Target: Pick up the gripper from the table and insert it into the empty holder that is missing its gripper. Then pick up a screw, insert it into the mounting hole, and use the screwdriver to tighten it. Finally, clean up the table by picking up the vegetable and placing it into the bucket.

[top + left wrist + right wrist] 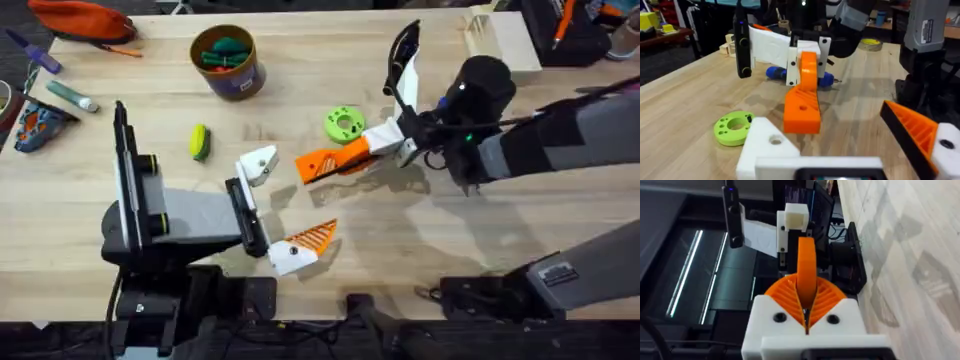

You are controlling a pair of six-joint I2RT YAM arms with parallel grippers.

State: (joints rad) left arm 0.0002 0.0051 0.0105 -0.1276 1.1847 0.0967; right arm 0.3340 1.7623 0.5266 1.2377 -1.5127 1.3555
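My right gripper is shut on the orange gripper, holding it by one end low over the mid-table. In the right wrist view its ribbed orange pads clamp the piece. My left gripper stands open just in front of it, with the bare white holder on one side and an orange-padded finger on the other. The left wrist view shows the holder with its mounting hole and the orange gripper hanging close ahead. The blue screwdriver lies behind. The vegetable lies left of the holder, and the bucket stands at the back.
A green disc with holes lies beside the held piece. A wooden slotted rack sits at the back right. An orange pouch and small tools lie at the back left. The bucket holds green and red toy pieces.
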